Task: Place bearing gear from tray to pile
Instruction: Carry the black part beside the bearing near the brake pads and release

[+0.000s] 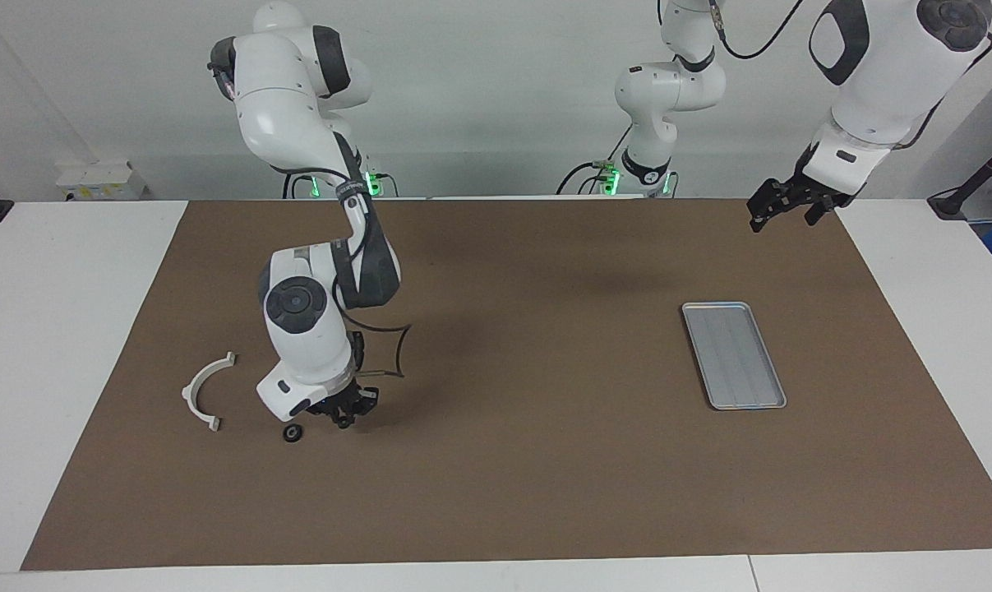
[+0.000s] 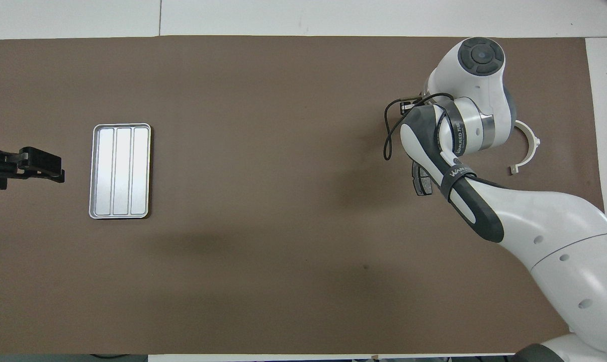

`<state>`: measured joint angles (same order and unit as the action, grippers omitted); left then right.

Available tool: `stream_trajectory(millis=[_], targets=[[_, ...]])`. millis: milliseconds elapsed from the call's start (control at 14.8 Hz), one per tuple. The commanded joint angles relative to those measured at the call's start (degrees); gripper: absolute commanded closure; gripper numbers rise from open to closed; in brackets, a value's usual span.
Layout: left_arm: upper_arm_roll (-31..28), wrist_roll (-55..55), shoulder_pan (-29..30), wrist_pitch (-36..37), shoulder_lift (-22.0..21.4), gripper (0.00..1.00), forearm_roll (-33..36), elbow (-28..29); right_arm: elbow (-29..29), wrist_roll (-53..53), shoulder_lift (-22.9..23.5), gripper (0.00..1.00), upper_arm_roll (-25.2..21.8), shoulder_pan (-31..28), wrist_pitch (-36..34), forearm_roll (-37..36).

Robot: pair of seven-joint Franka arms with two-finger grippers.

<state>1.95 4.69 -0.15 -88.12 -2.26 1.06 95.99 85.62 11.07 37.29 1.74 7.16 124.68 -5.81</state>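
Note:
The small black bearing gear point(image 1: 293, 432) lies on the brown mat beside the white plastic arc point(image 1: 206, 390) of the pile. My right gripper point(image 1: 343, 419) hangs shut just above the mat, close beside the gear toward the left arm's end, and it seems to hold something small. The right arm hides the gear and the gripper in the overhead view, where one dark pad point(image 2: 420, 181) peeks out on the other side of the arm from the arc point(image 2: 530, 146). The silver tray point(image 1: 732, 353) point(image 2: 93, 171) holds nothing. My left gripper point(image 1: 779, 207) point(image 2: 41, 166) waits open in the air at its own end of the table.
The brown mat point(image 1: 545, 477) covers most of the white table. The right arm's elbow and forearm point(image 2: 484, 211) reach over the pile. A black cable loop point(image 1: 397, 349) hangs from the right wrist.

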Motion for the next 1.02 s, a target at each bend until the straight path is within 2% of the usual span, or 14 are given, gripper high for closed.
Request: stream_trajectory(millis=[0, 203, 339, 949], targets=[[0.7, -0.5, 1.0, 0.1, -1.1, 0.0, 0.7, 0.5, 3.2, -1.3, -2.4, 1.0, 1.0, -1.0, 1.4, 0.1], [0.7, -0.4, 0.7, 0.2, -1.1, 0.0, 0.7, 0.5, 3.6, -1.0, -2.5, 1.0, 1.0, -1.0, 1.6, 0.1], [0.7, -0.4, 0.4, 0.2, -1.1, 0.0, 0.7, 0.5, 3.5, -0.3, -2.6, 0.0, 0.9, -0.7, 1.5, 0.2], [0.7, -0.4, 0.3, 0.2, -1.1, 0.0, 0.7, 0.5, 3.2, -0.5, -5.8, 0.0, 0.9, -0.9, -1.2, 0.1]])
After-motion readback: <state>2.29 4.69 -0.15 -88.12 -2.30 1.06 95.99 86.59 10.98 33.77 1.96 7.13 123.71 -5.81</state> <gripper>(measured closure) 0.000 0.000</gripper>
